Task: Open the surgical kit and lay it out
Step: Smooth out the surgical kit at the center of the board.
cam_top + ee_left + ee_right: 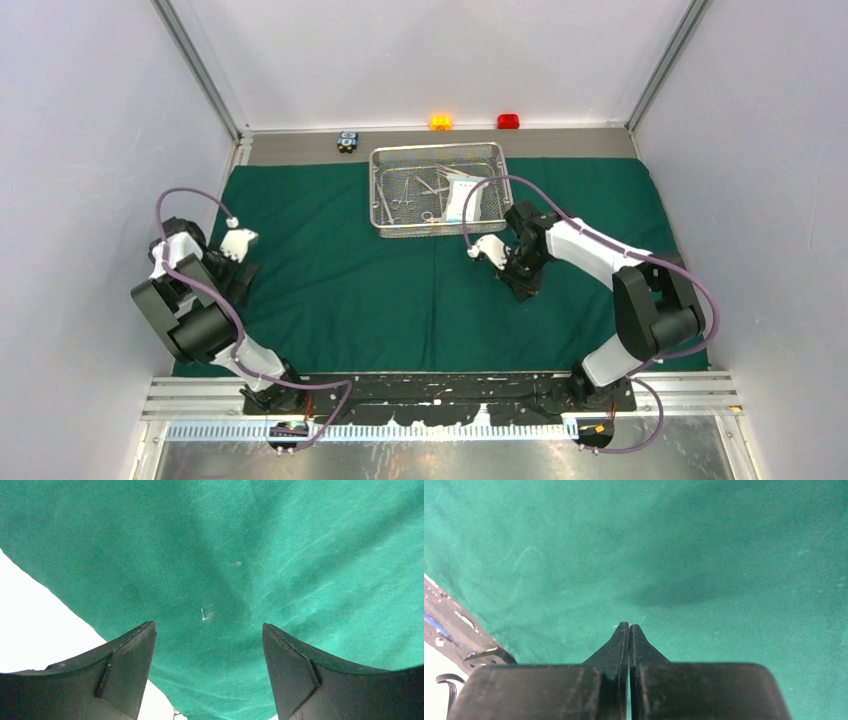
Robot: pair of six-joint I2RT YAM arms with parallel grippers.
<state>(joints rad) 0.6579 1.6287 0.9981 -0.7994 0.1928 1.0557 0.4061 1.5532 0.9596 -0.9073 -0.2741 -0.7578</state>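
Cloth wrap (400, 290) laid flat; tray (437, 233) set at its far edge, instruments (410, 195) and packet (458, 198) inside. Left gripper (209, 630) spread, right gripper (629, 626) pressed together, empty. Unloading judged next: right jaws must be opened.

Left arm (190, 320) folded at the near left, elbow high. My left gripper (207, 626) points down, jaws wide apart. Right arm (600, 255) reaches in toward centre. My right gripper (629, 625) angled down, fingers pressed together.
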